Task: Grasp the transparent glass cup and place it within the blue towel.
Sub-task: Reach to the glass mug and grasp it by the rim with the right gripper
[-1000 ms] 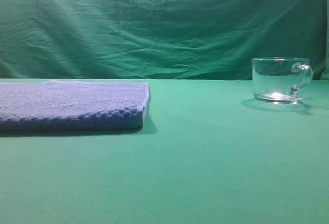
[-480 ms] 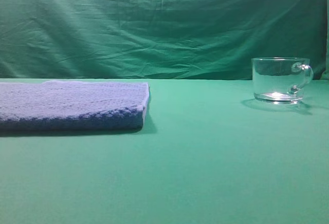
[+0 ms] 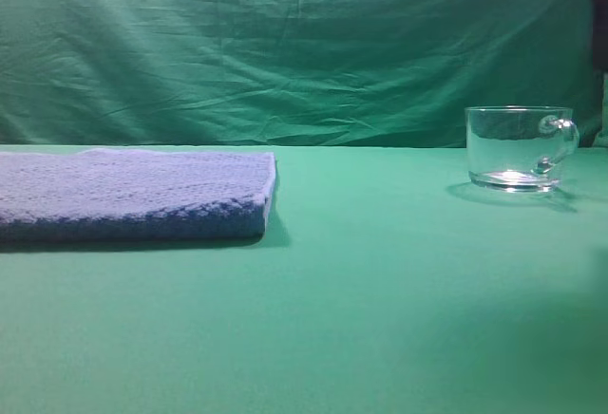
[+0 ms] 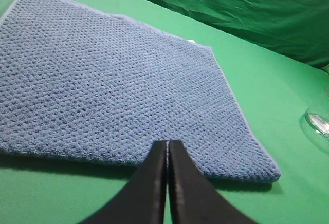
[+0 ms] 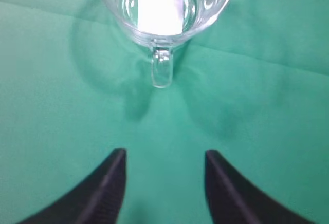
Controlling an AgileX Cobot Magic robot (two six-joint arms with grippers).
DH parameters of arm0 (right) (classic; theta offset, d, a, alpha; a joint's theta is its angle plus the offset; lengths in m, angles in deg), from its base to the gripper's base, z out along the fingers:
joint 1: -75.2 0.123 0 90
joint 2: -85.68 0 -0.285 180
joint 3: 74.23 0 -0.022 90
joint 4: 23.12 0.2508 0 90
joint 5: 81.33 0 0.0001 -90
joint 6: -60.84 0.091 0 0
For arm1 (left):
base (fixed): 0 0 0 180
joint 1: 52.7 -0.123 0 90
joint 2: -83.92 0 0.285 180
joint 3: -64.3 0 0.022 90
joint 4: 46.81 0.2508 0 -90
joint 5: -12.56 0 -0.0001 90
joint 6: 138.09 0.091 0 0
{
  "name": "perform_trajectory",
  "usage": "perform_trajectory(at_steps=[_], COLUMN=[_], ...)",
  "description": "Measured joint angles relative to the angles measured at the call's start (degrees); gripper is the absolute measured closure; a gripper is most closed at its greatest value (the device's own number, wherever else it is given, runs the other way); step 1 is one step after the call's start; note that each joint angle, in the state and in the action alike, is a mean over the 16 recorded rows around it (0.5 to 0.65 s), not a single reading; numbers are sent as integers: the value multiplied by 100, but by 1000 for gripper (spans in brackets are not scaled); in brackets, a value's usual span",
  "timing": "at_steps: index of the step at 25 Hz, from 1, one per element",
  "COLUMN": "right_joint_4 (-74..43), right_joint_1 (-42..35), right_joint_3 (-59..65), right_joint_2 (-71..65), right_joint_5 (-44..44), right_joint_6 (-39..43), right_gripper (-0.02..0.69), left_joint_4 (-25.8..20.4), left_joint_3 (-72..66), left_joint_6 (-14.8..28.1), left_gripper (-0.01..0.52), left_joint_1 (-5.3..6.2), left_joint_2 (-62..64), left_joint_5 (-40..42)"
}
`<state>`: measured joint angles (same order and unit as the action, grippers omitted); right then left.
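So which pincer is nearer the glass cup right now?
Right. The right pincer is open, just short of the glass cup, facing its handle. The left pincer, shut, is at the blue towel, the cup off to its side.

From the right wrist camera I look straight down on the green worktop (image 5: 267, 106). The transparent glass cup (image 5: 163, 8) sits at twelve o'clock, upright, its far rim cut off by the top edge, a pale rectangular reflection in its base. Its small handle (image 5: 161, 69) points toward six o'clock, at my right tool (image 5: 164, 157). The two dark fingers (image 5: 110, 183) stand apart at the bottom, clear of the handle, with bare cloth between them.
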<state>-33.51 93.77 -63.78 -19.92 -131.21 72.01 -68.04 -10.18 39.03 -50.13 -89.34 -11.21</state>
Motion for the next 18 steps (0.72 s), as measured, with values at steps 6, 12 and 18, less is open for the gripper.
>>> perform_trajectory(at_steps=[6, 12, 18], right_joint_4=[22, 5, 8], right_joint_1=[0, 0, 5], right_joint_3=[-556, -904, -1147], right_joint_2=[-777, -1266, -1460], right_joint_5=[-73, -27, -28], right_joint_6=[0, 0, -28], right_gripper=[98, 276, 447], left_joint_4=[0, 0, 0], left_joint_3=[0, 0, 0], left_joint_6=[0, 0, 0], left_gripper=[514, 514, 514], left_joint_1=[0, 0, 0], left_joint_2=[0, 0, 0], left_joint_5=[0, 0, 0])
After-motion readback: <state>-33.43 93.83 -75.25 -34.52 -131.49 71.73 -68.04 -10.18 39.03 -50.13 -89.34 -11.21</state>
